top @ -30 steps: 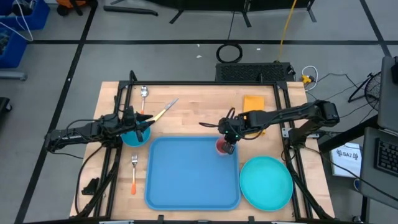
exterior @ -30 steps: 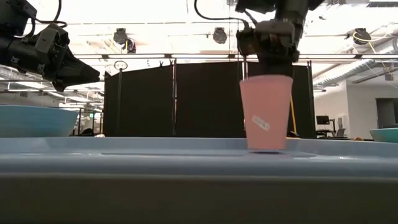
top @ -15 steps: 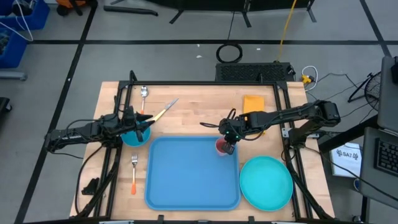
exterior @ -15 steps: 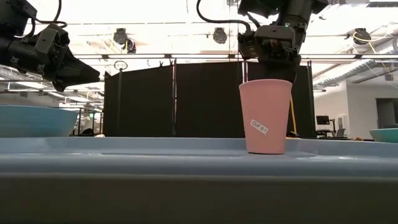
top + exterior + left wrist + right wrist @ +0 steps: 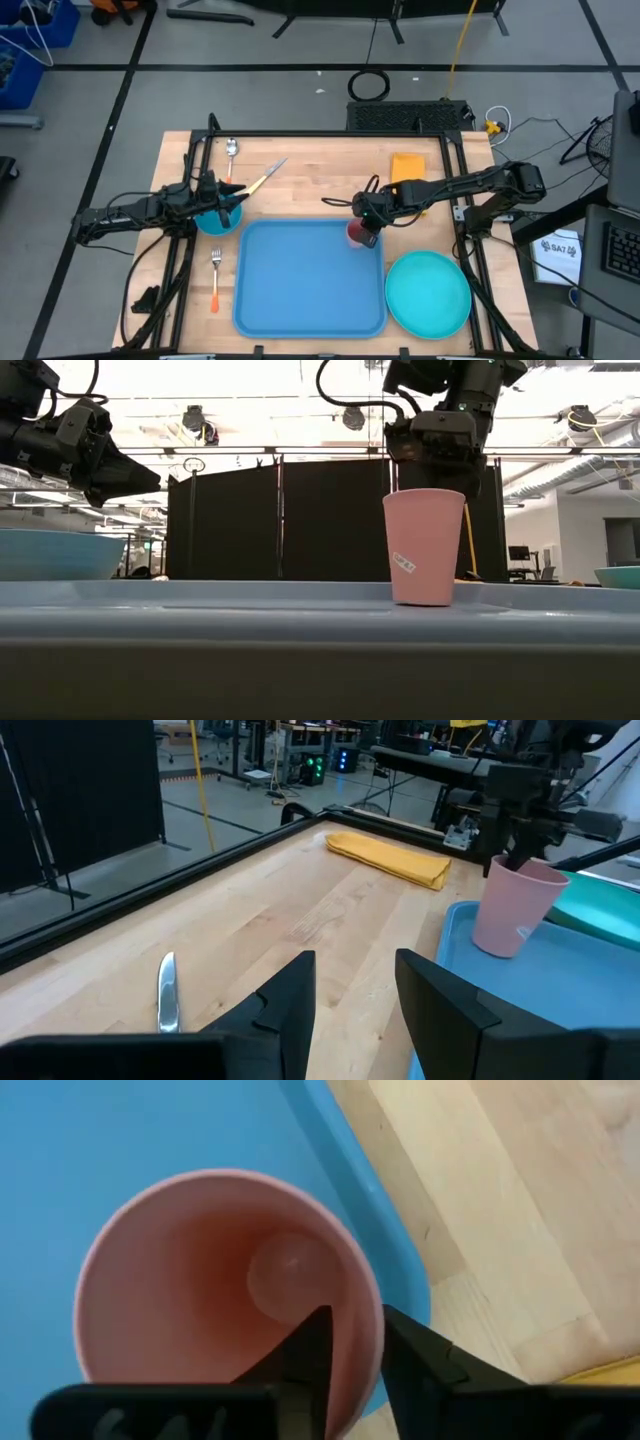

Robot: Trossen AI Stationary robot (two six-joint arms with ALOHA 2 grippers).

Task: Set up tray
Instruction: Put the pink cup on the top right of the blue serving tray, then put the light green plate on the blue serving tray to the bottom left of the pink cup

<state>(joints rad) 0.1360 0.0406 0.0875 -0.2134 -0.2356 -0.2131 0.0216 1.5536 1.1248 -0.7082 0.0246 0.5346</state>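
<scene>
The blue tray (image 5: 310,280) lies flat at the table's near middle. A pink cup (image 5: 357,235) stands upright on its base in the tray's far right corner (image 5: 425,550). My right gripper (image 5: 357,1345) is over the cup from above, opening at its rim. My left gripper (image 5: 232,195) hovers open above a teal bowl (image 5: 215,222) that sits on the table left of the tray; in the left wrist view (image 5: 355,990) its fingers hold nothing. My right gripper straddles the pink cup's rim (image 5: 368,1315) on the side nearest the tray's right edge. One finger (image 5: 305,1350) is inside the cup and the other finger (image 5: 415,1355) is outside. The fingers point down from above. The cup stands upright with its base on the tray (image 5: 200,610).
A round turquoise plate (image 5: 428,292) lies right of the tray, near the front edge. A folded yellow napkin (image 5: 407,165) lies at the far right. A fork (image 5: 215,275) lies left of the tray. A knife (image 5: 262,178) and a spoon (image 5: 231,150) lie far left.
The pink cup, slightly tilted a second ago, now stands upright on the tray. It has turned a little about its own axis: the label on its wall has moved toward the table's left. My right gripper has stayed over the cup's rim.
</scene>
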